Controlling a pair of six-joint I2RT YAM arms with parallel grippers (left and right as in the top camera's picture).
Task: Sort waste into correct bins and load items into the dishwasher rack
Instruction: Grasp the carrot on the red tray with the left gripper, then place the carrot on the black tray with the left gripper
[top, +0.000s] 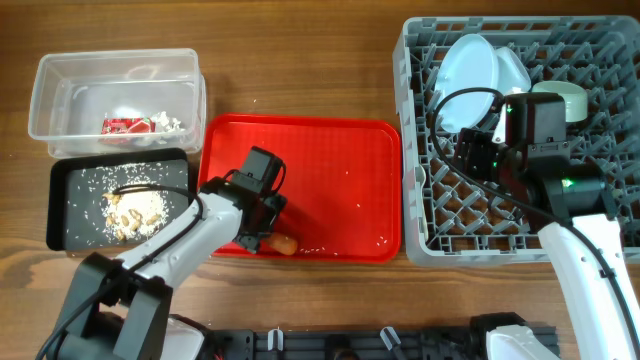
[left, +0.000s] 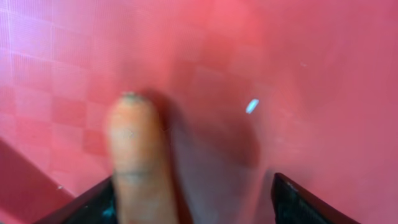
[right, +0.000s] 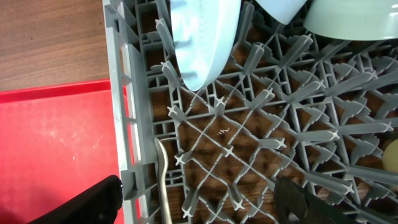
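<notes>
The small orange carrot lies at the front edge of the red serving tray. My left gripper is open around it. In the left wrist view the carrot sits between the fingers, against the left one. My right gripper is open and empty over the grey dishwasher rack. The rack holds the light blue plate, the mint bowl and the metal spoon by its left wall. The clear tub holds the wrapper and tissue. The black tray holds food scraps.
The rack's upright pegs stand directly under my right gripper. A pale yellow rounded edge shows at the right of the right wrist view. A few crumbs lie on the red tray near its front right corner.
</notes>
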